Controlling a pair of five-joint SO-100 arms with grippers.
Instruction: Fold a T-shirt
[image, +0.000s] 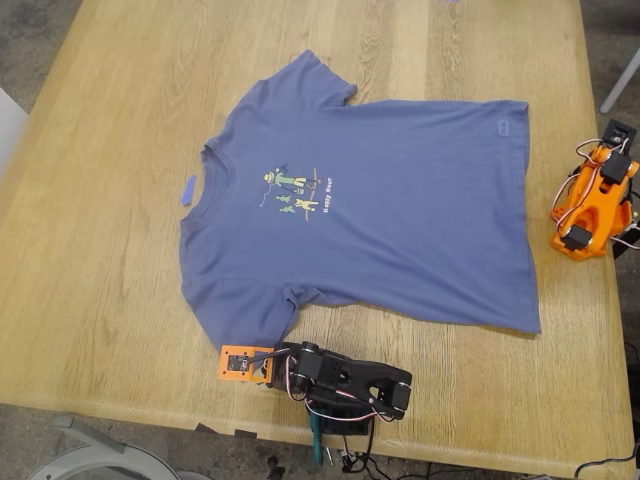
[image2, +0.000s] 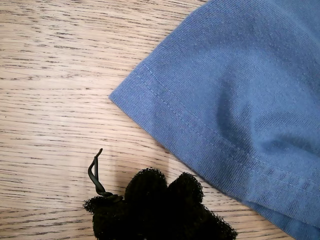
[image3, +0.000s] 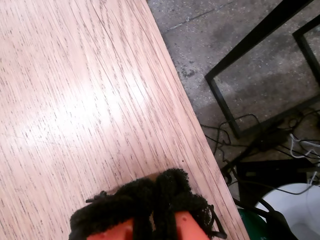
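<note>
One T-shirt (image2: 240, 100) sleeve hem near first claw (image2: 160, 210) (seemingly closed).

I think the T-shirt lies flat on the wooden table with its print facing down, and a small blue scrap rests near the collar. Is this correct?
Not quite. The T-shirt does lie flat on the wooden table, and the small blue scrap does rest near the collar, but the print faces up. The exterior view shows it plainly on the chest.

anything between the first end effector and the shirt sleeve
Nothing visible. In the first wrist view only bare wooden table separates my first end effector from the hemmed sleeve edge of the T-shirt. The small blue scrap lies at the collar, out of the way.
</note>
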